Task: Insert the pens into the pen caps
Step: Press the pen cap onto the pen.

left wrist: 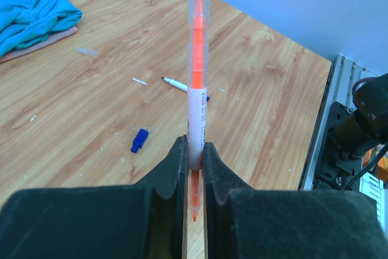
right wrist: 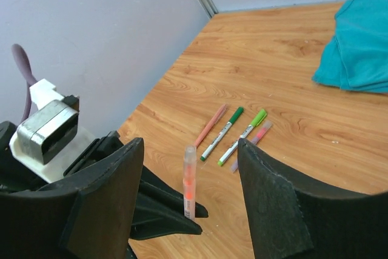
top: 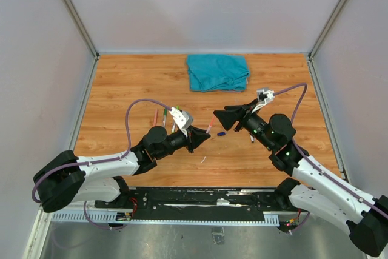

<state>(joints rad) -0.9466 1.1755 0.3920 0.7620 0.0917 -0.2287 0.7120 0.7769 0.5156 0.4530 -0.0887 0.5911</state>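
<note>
Left tool [left wrist: 194,163] pressed together on the orange pen [left wrist: 197,83], pinching its pale lower barrel. The pen stands upright between the fingers, its orange tip poking out below the grip and its upper part under a clear sleeve through which the orange shows. We note fine dark print running along the white barrel, too small to read. Right tool [right wrist: 189,150] spread wide and holding nothing; the pen's top shows between its fingers and touches neither. On the wooden surface [top: 121,83] a blue cap [left wrist: 139,140] lies loose. Near it is an uncapped pen [left wrist: 177,83] with a white barrel and dark tip, and farther off a small translucent piece [left wrist: 86,52]. Beyond the left tool four more lie side by side: salmon pen [right wrist: 211,124], dark-green pen [right wrist: 223,133], light-green pen [right wrist: 244,136], pink pen [right wrist: 260,131]. We see dark marks on the two green ones' white barrels, unreadable. Teal cloth [top: 217,71] bunched at the far edge, well apart from the pens
</note>
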